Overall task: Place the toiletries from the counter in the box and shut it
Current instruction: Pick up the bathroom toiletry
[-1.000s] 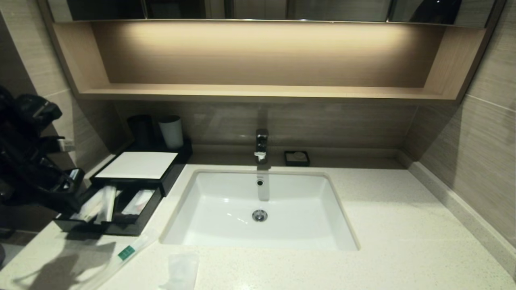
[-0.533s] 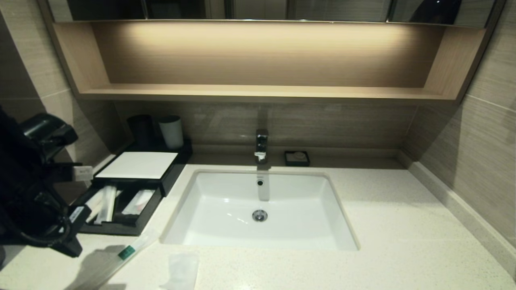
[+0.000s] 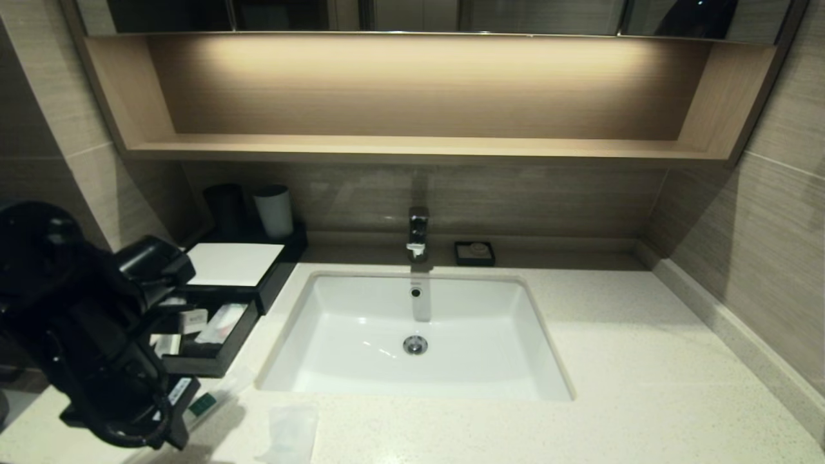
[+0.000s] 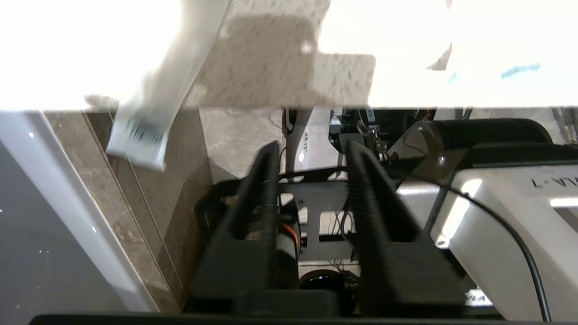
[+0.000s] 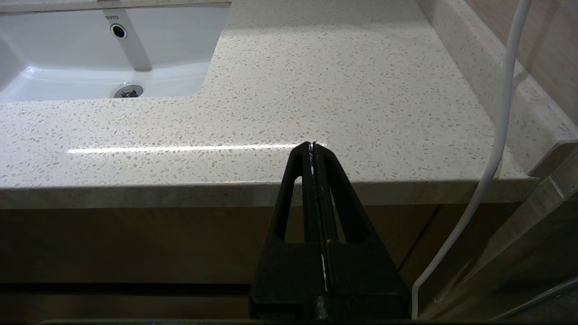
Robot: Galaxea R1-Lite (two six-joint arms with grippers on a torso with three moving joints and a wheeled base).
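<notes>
The box point(image 3: 222, 267) sits at the left of the head view's middle, behind the left corner of the sink point(image 3: 335, 380); its white top panel faces up. Its drawer point(image 3: 213, 361) is pulled out toward the lower left, with a pale packet visible in the right compartment. On the worktop point(image 3: 644, 386) in the lower left of the frame, a long clear packet with a green label point(image 3: 203, 404) lies slanted just in front of the drawer. A flat translucent sachet point(image 3: 289, 433) rests near it at the bottom edge.

The left end effector point(image 4: 309, 153) hangs at the lower left of the head view, partly covering the drawer. In its wrist view, the two fingers stand apart with nothing between them. The packet's end overhangs the worktop's edge there.

The right end effector point(image 5: 312, 145) waits low in front of the worktop's edge, its fingers pressed together and empty.

A dark cup point(image 3: 224, 207) and a pale cup point(image 3: 273, 211) stand behind the box.
</notes>
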